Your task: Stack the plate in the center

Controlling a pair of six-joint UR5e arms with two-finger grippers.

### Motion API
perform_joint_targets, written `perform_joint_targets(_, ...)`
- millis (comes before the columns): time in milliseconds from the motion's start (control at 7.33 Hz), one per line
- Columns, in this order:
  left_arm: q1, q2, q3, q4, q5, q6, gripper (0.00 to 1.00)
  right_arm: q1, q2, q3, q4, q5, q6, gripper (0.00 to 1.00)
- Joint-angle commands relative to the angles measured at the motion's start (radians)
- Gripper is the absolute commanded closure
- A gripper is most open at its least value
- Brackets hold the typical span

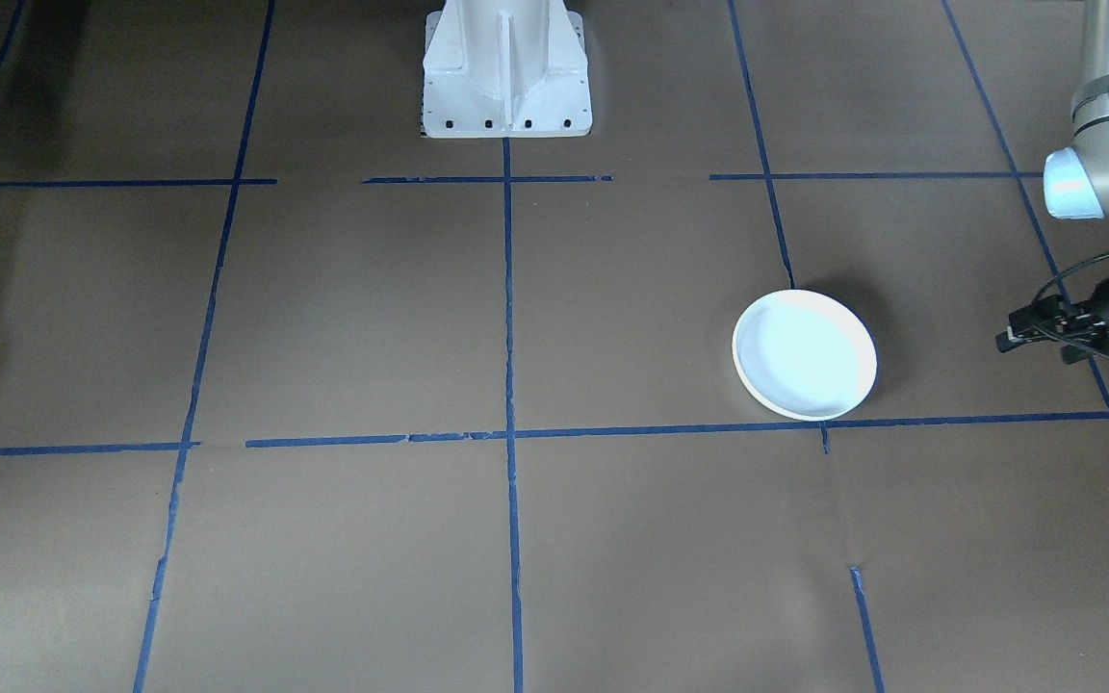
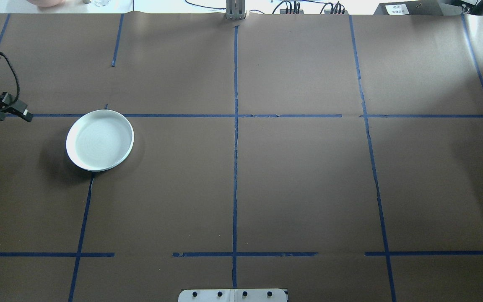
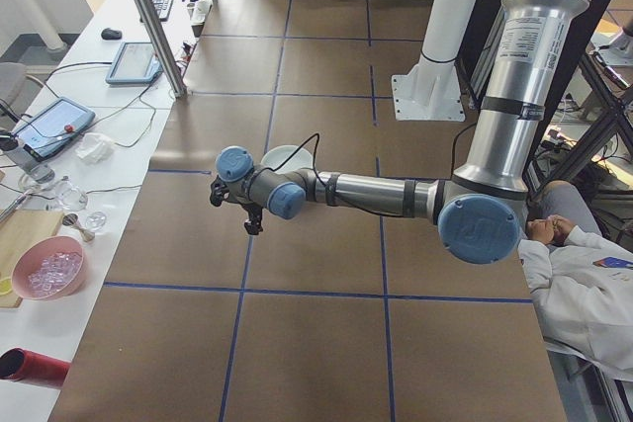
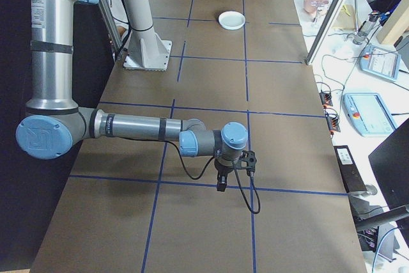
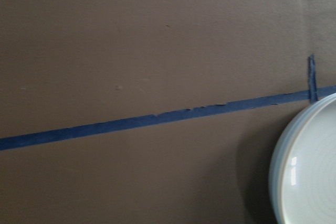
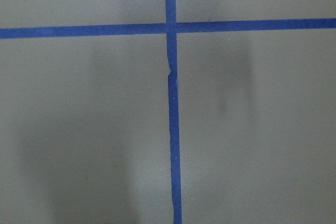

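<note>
Lying on the robot's left half of the table, the plate (image 2: 99, 140) waited beside the left gripper (image 2: 15, 110).

The white plate sat flat on the brown paper, its rim touching a blue tape line (image 2: 183, 115), well apart from the table's centre cross (image 2: 235, 116). The left gripper hovered just outboard of it, so the plate lay between those fingers and the centre; round, it offered no long axis, and any stretch of rim would likely serve. Whether the left fingers stood wide or narrow could not be told. The right gripper (image 4: 222, 179) hung far off over the other end of the table, its fingers likewise unreadable, so the left arm was plainly the nearer for the reach.
</note>
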Motion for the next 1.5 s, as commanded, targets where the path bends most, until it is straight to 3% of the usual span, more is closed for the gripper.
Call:
perform_joint_targets(0,-0.157,0.004,0.022,0.154,0.064,0.255,0.00,0.000,0.000,0.000,0.000,0.000,0.000,0.00)
perform_joint_targets(136,-0.225,0.006,0.036,0.206,0.060,0.291,0.00,0.000,0.000,0.000,0.000,0.000,0.000,0.00)
perform_joint_targets(273,-0.236,0.014,0.036,0.208,0.063,0.292,0.00,0.000,0.000,0.000,0.000,0.000,0.000,0.00)
perform_joint_targets(1364,-0.267,0.029,0.039,0.212,0.063,0.316,0.00,0.000,0.000,0.000,0.000,0.000,0.000,0.00)
